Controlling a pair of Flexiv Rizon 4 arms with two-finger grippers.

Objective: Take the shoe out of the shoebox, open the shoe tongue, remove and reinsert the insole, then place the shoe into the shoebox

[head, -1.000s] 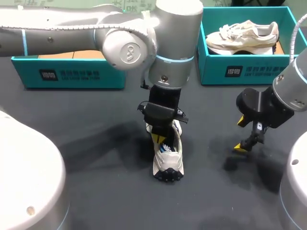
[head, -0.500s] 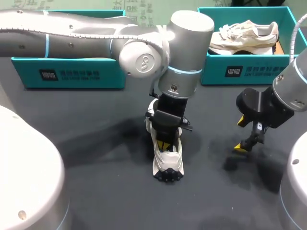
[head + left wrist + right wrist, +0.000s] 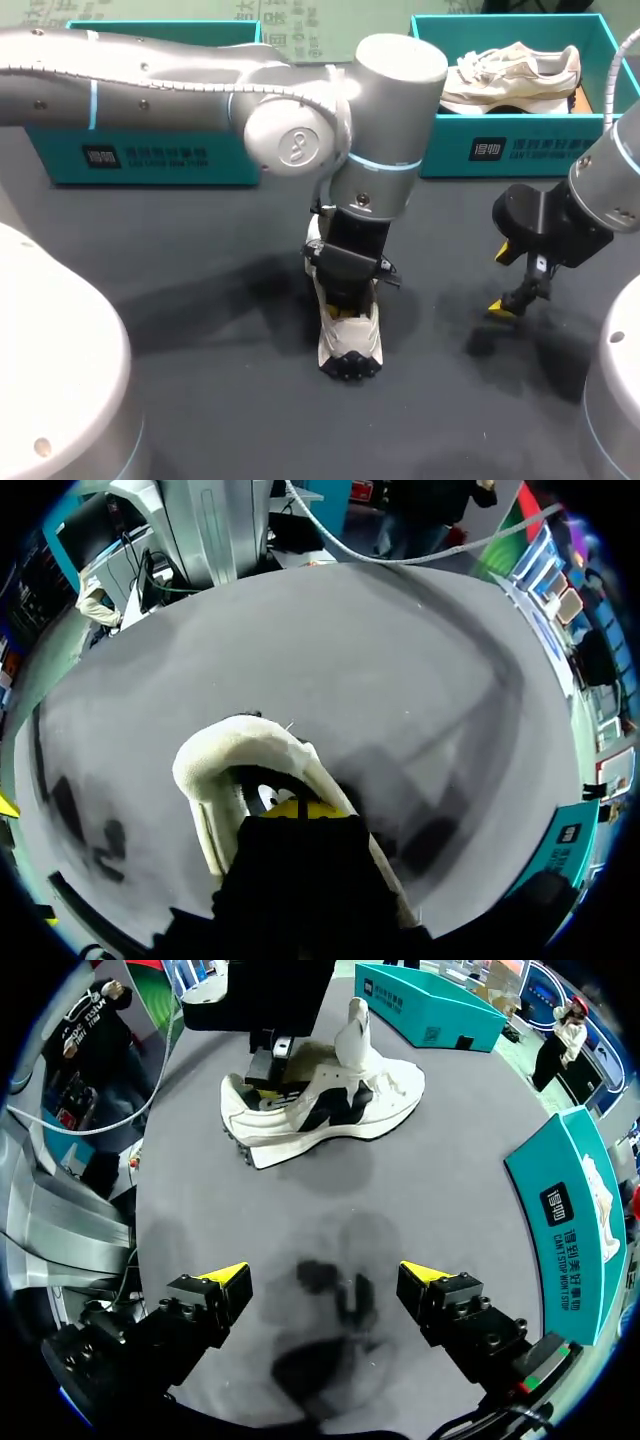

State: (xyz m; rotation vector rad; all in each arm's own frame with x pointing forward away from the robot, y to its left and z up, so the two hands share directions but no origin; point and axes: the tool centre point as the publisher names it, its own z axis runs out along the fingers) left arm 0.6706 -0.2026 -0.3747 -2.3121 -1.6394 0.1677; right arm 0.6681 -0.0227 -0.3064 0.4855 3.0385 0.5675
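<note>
Dark table (image 3: 200,300), white shoe (image 3: 351,346) centred, left teal shoebox (image 3: 150,155), right teal shoebox (image 3: 520,150)

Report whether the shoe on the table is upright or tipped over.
Upright. The shoe rests sole-down on the table, with the left tool reaching down into its opening.

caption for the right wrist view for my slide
Open right gripper hangs above the table, facing the white shoe with the left gripper inside its opening.

bare table (image 3: 430,335) between shoe (image 3: 350,342) and right claw (image 3: 325,1274); left arm (image 3: 390,110) over shoe's opening
</note>
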